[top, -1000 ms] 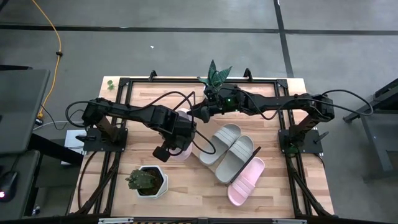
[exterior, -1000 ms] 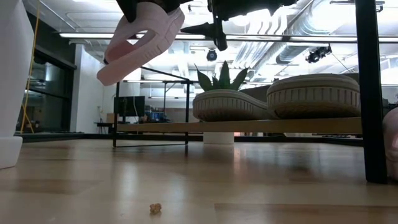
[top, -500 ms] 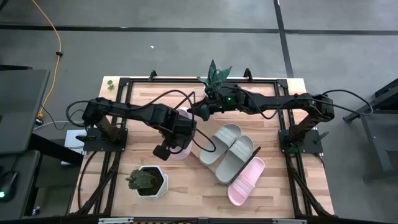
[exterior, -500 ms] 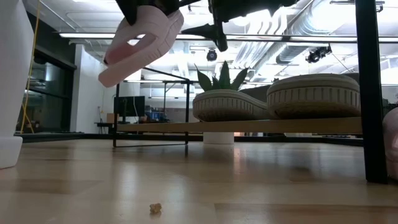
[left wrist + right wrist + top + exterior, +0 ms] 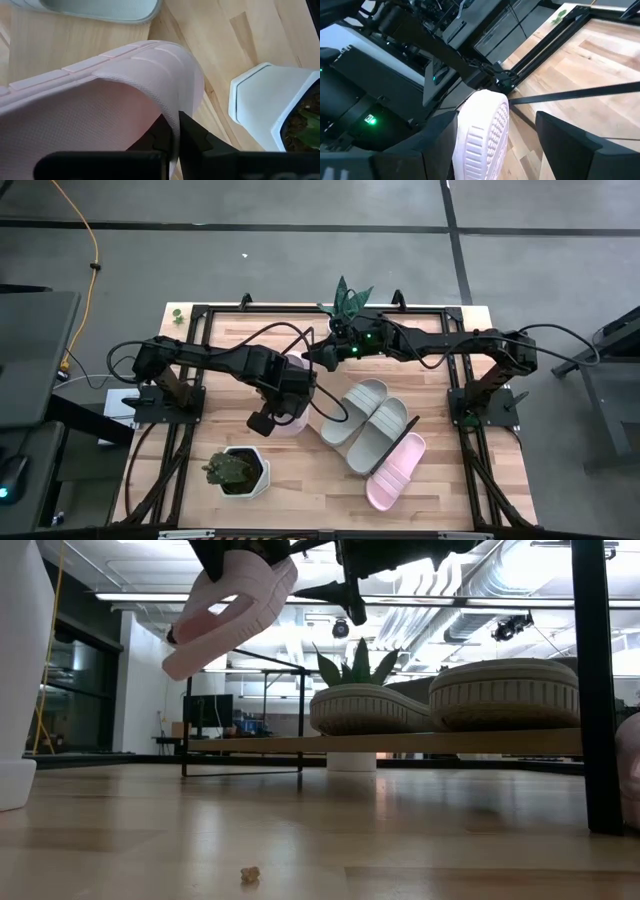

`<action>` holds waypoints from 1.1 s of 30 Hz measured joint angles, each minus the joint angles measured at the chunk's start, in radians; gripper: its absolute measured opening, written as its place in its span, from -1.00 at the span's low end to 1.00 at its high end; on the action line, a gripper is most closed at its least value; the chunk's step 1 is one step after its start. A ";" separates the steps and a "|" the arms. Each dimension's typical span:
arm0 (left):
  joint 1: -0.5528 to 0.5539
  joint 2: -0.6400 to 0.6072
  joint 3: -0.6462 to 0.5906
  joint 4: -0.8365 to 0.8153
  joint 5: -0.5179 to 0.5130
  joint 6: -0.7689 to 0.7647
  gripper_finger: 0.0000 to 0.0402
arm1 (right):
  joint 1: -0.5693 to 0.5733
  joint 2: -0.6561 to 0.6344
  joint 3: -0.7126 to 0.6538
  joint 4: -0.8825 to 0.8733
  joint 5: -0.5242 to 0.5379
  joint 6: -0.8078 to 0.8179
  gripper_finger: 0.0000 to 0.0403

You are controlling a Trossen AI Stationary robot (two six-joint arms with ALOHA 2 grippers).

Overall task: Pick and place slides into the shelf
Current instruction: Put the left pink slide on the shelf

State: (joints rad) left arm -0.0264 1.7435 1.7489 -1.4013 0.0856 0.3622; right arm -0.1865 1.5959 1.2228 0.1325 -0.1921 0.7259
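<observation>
Finding no legible writing, I note left pincer [image 5: 172, 131] pinching pink slide [image 5: 115, 80]; right pincer [image 5: 495, 135] spread, twelve o'clock.

No readable text or labels anywhere (not one).

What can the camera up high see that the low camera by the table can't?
Only the high view shows the whole second pink slide lying on the table beside the grey pair, the white pot with its cactus, and both whole arms, with the open right gripper near the left one. Only the low view shows the held pink slide hanging in the air, tilted, clear of the table, plus a crumb. Both show the grey slides on the shelf and the leafy plant.
</observation>
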 joint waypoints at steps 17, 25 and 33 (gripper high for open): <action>0.000 0.000 0.000 0.021 0.000 0.049 -0.96 | -0.010 0.001 0.000 0.003 -0.046 0.007 0.29; 0.000 0.000 0.000 0.021 0.000 0.067 -0.96 | -0.010 0.002 0.000 -0.002 -0.064 0.007 0.29; 0.000 0.000 0.000 0.035 -0.016 0.108 -0.91 | -0.011 0.002 0.000 -0.002 -0.079 -0.004 0.29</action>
State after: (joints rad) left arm -0.0269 1.7435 1.7485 -1.3661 0.0696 0.4701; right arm -0.1974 1.5974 1.2224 0.1307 -0.2708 0.7221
